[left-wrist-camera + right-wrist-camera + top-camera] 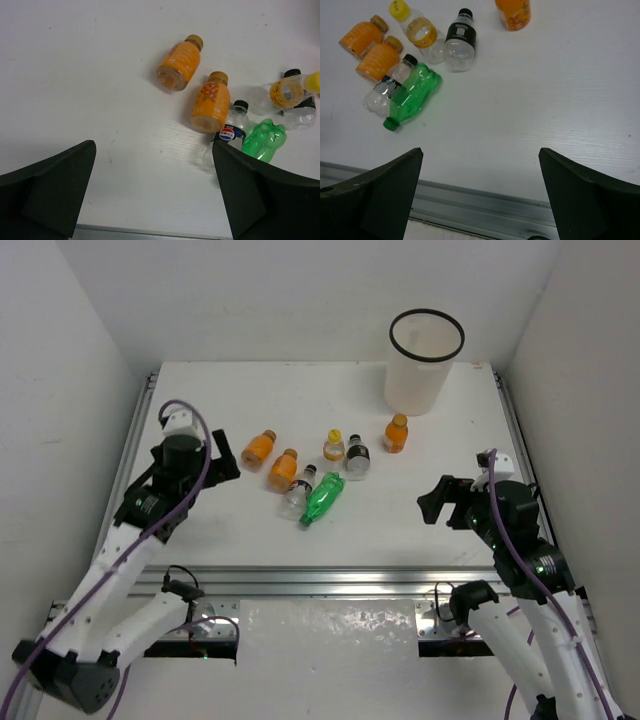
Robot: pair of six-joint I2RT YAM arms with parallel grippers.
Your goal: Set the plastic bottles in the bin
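Note:
Several plastic bottles lie in the middle of the table. Two orange ones [258,447] [283,469] lie left. A clear black-capped one [298,491] touches a green one [324,497]. A yellow-capped one [334,446] and a dark-labelled one [356,457] lie behind them. A third orange bottle [397,433] stands in front of the bin [415,390] at the far right. My left gripper [222,456] is open and empty, left of the orange pair [179,65]. My right gripper [432,502] is open and empty, right of the green bottle [412,95].
A metal rail [330,580] runs along the table's near edge, and rails line both sides. White walls enclose the table on the left, back and right. The bin stands near the back right corner.

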